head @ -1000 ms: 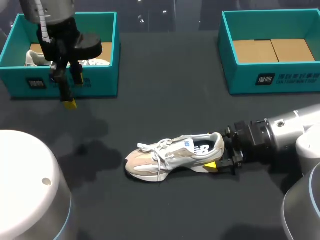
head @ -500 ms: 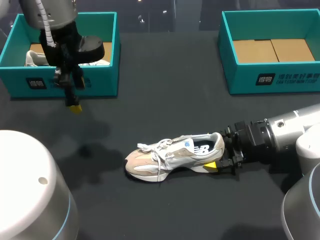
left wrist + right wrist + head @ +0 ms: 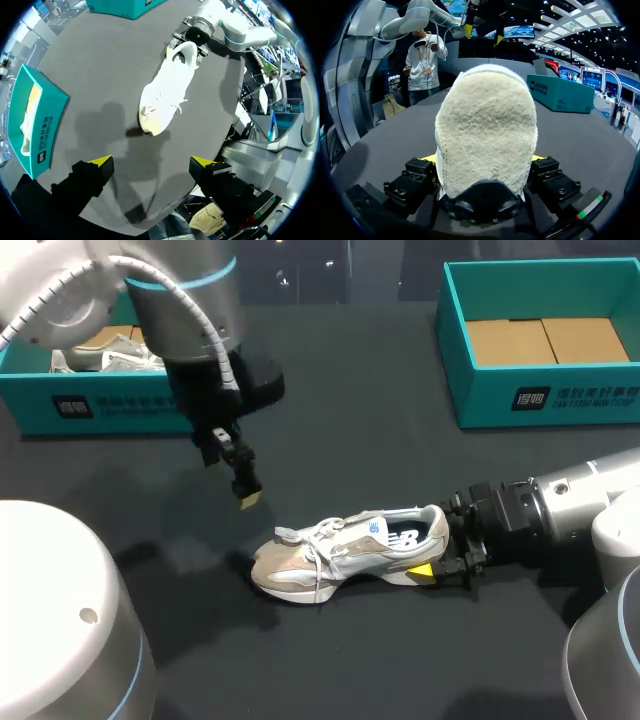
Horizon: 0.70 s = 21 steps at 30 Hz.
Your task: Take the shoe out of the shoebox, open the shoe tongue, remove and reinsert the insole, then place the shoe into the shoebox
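Observation:
A beige and white shoe (image 3: 335, 552) lies upright on the dark table with its toe to the left. My right gripper (image 3: 440, 562) is shut on its heel; in the right wrist view the fuzzy heel (image 3: 487, 130) fills the space between the fingers (image 3: 426, 160). My left gripper (image 3: 246, 496) hangs open, well above the table, just behind and left of the toe. In the left wrist view the shoe (image 3: 167, 90) lies ahead of the open left gripper (image 3: 151, 162). The teal left shoebox (image 3: 30, 405) holds a second shoe (image 3: 110, 360).
A second teal shoebox (image 3: 480, 400) with a bare cardboard floor stands at the back right. The left shoebox (image 3: 45, 125) also shows beside my left gripper in the left wrist view. Dark tabletop stretches between the boxes and in front of the shoe.
My left arm has swung from over the left shoebox toward the middle and come down near the shoe's toe. The right arm and the shoe have stayed put.

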Motion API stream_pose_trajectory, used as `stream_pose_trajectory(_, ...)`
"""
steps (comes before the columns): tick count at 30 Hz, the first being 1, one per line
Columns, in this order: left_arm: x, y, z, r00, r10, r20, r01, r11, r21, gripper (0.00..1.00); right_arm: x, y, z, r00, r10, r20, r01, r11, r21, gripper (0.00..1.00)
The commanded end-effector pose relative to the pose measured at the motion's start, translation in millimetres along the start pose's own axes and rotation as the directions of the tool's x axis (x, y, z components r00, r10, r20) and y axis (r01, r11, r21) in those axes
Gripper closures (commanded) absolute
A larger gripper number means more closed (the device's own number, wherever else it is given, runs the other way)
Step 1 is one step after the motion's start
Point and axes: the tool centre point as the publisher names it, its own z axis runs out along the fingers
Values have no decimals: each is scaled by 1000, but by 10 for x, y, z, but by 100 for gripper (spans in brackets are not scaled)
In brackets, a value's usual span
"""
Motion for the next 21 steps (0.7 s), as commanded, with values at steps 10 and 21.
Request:
stream_pose_trajectory(10,209,-402,124,926,-372,73,375,926,-41,0,-8,-8,20,1000,0,0,0,1000,3,100)
stream_pose_trajectory(21,645,-677,314,773,-620,135,629,777,-30,0,-8,-8,20,1000,0,0,0,1000,3,100)
